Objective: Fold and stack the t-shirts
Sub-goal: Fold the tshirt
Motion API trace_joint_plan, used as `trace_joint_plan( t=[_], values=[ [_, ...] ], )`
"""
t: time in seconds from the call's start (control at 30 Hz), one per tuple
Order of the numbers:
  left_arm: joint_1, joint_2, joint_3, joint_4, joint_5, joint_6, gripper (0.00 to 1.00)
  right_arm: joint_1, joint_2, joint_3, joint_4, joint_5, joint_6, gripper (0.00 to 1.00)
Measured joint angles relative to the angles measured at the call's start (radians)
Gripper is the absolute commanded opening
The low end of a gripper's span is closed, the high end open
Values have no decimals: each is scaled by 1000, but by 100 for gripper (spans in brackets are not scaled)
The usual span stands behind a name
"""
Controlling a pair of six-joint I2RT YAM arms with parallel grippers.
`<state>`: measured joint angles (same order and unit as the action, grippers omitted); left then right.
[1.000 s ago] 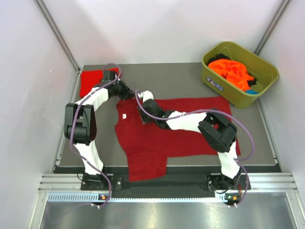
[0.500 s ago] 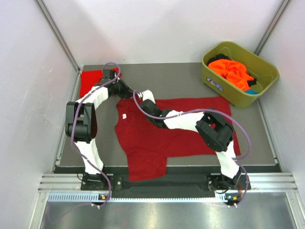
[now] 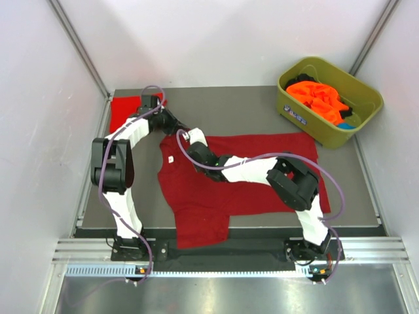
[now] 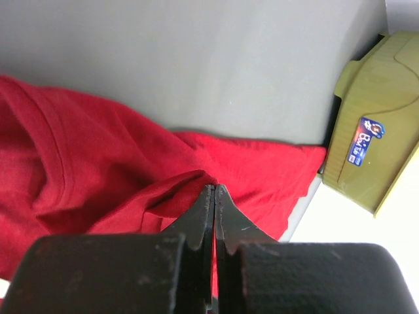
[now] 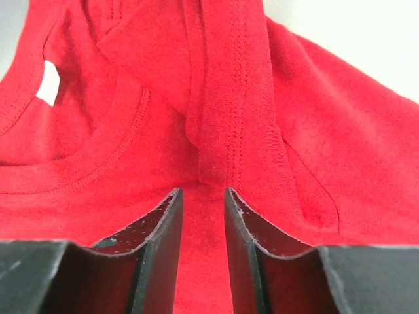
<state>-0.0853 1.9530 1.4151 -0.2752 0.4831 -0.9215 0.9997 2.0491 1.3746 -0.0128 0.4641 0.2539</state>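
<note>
- Brighter red t-shirt [image 3: 121,112]: far-left corner of the table [image 3: 249,111].
- Left hand [image 4: 215,190]: unmoved, clamped on a raised fold of the crimson t-shirt [image 3: 216,190].
- Crimson t-shirt: spread mid-table, neck label [image 3: 169,158] showing, reaching the near edge.
- Right hand [image 5: 203,193]: by the collar, jaws narrowly apart over a doubled seam.
- Orange t-shirts [image 3: 317,97]: heaped in the tub [image 3: 308,121], far-right corner.

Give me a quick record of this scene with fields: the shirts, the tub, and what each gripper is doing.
crimson shirt: spread out mid-table, white neck label showing
red shirt: lying at the table's far left corner
orange shirts: piled in the green tub, far right
left gripper: shut, pinching a fold of the crimson shirt
right gripper: jaws slightly apart, low over the crimson shirt by the collar, holding nothing
</note>
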Motion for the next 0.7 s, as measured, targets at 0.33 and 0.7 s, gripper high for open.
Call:
trace_joint_plan(
  t=[0.33,0.7],
  values=[
    [1,58,24,10,11,-1,0,2,104,132,-41,56,-11,41],
    [2,61,38,14,18,0,0,1,143,142,-95,151,2,17]
  ],
)
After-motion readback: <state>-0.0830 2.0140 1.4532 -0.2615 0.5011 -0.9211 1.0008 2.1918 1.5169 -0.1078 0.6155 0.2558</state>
